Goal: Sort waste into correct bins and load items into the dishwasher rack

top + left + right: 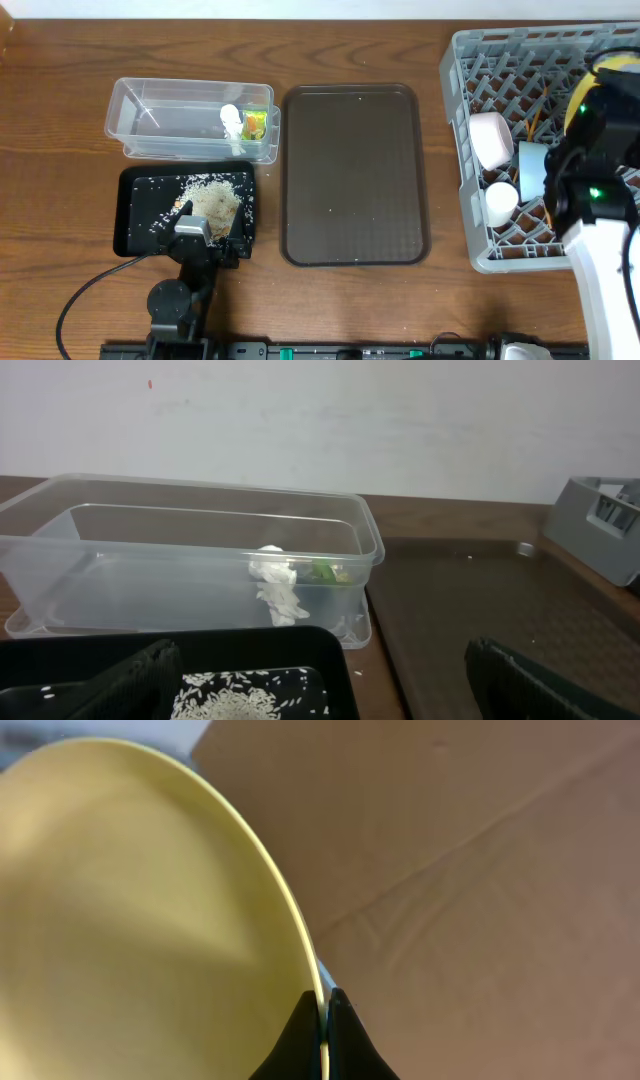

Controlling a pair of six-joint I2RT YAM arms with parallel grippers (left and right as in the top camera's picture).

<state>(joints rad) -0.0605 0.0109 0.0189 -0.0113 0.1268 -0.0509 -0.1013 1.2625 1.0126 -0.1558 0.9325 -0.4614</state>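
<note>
1. The right gripper (322, 1020) has its two dark fingers (298, 1038) pressed onto the thin rim of the yellow plate (130, 920), one on each face. The grip is a narrow pinch at the very edge.
2. From above, the yellow plate (578, 106) shows only as a sliver beside the right arm, over the right part of the dishwasher rack (470, 60). We cannot tell whether it rests on the grid yet.
3. The pinkish-white bowl (490, 138), light blue bowl (530, 165) and white cup (500, 200) sit close by in the rack.
4. We judge the main risk to be the plate pivoting or slipping in so small a pinch. Letting go before it is seated could tip it onto the bowls.
5. The left gripper (208, 216) hangs with fingers (130, 685) spread wide over the black tray (135, 215), well above the rice crumbs (215, 195). A low sweep could scatter them onto the table.
6. Beyond, the clear tub (150, 100) holds the white scrap (232, 120) and the green-and-orange wrapper (257, 122).
</note>
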